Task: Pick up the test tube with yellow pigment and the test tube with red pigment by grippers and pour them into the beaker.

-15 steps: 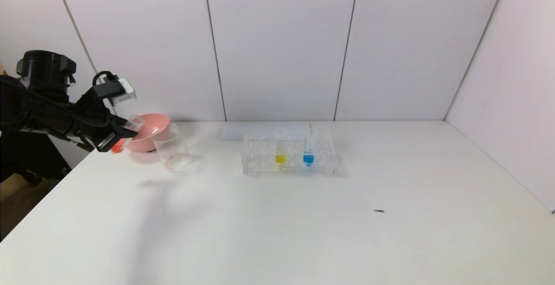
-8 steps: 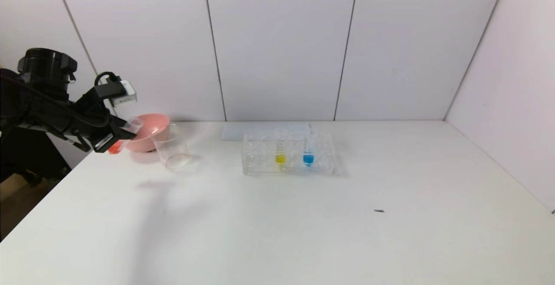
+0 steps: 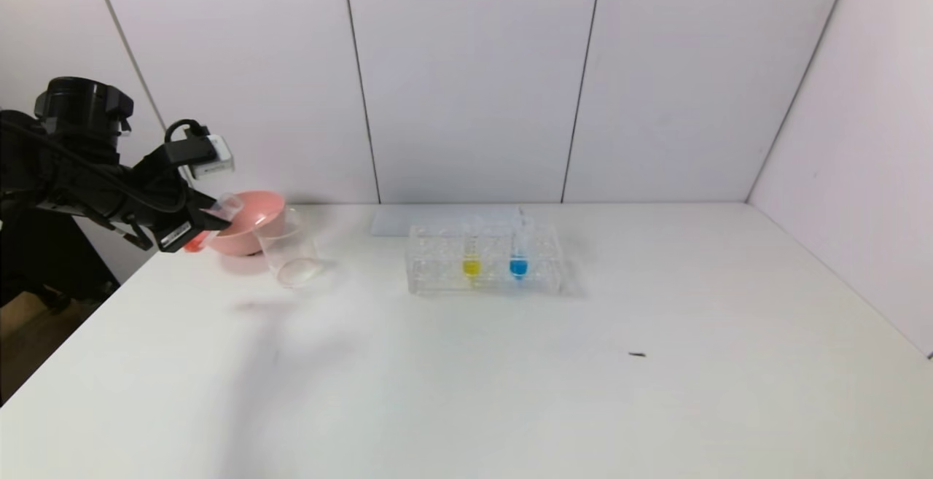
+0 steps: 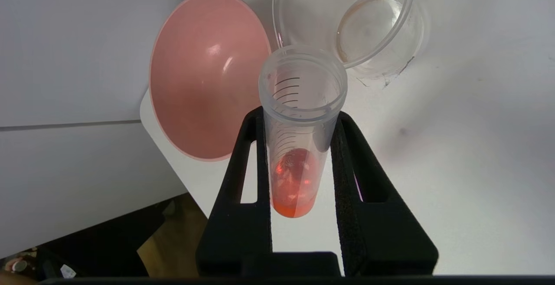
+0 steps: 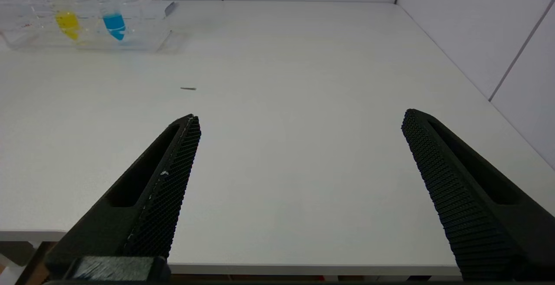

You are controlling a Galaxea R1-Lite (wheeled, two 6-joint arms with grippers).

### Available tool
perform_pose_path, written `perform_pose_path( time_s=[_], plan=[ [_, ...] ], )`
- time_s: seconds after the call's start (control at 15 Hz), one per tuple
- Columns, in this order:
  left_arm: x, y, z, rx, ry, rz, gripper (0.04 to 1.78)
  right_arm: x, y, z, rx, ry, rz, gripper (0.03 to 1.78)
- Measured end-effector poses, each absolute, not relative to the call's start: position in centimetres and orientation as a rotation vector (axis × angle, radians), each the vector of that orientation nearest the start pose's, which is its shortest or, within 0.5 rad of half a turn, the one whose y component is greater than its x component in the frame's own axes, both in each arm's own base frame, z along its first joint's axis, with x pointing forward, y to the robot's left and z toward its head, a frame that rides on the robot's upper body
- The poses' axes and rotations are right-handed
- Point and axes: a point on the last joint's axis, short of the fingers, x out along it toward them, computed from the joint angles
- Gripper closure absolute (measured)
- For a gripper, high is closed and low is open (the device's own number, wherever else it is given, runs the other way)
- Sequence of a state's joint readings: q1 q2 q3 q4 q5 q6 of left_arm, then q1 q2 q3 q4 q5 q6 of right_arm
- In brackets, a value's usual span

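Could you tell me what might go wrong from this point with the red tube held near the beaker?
1. The left gripper holds the test tube with red pigment tilted, its mouth between the pink bowl and the beaker; the liquid could land in the bowl or on the table.
2. The thin-walled beaker stands beside the bowl; a nudge from the tube might tip it.
3. The right gripper stands open, far from the test tube with yellow pigment.
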State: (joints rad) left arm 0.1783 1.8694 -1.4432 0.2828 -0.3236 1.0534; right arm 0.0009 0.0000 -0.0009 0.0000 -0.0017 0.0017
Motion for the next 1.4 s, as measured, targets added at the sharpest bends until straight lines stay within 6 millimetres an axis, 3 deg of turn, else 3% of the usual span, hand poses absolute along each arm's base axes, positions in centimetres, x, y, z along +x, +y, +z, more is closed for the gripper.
perform_pose_path(
  time_s=[1.4],
  plan=[
    [36.05,5.53,22.14,0.955,0.578,-0.496,1.39,-2.29,-0.01,7.57,0.001,-0.001,0.000,0.11]
  ],
)
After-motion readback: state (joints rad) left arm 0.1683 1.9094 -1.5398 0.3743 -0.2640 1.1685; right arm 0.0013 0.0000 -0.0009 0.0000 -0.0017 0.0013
